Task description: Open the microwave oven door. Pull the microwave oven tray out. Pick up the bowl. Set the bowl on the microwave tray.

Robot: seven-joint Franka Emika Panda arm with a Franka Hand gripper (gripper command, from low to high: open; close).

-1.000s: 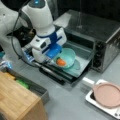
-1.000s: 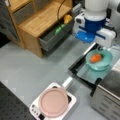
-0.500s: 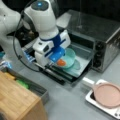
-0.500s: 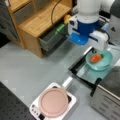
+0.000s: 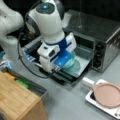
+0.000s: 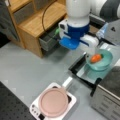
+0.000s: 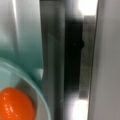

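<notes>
On tray: bowl (image 6: 100,60) w/ orange thing (image 6: 96,58) inside, sits on pulled-out tray (image 6: 88,74)
Door: door (image 5: 63,76) folded down, oven (image 5: 100,37) open
Gripper: gripper (image 6: 90,51) at bowl's rim, jaws open
Front edge: pink dish (image 6: 53,102)

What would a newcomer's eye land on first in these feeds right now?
The big white gripper hanging at the bowl, a teal bowl with something orange in it, over the pulled-out microwave oven tray at a front view's right. Behind it, the microwave oven stands with its door dropped open. The pink dish sits on a white base at a front view's bottom.
</notes>
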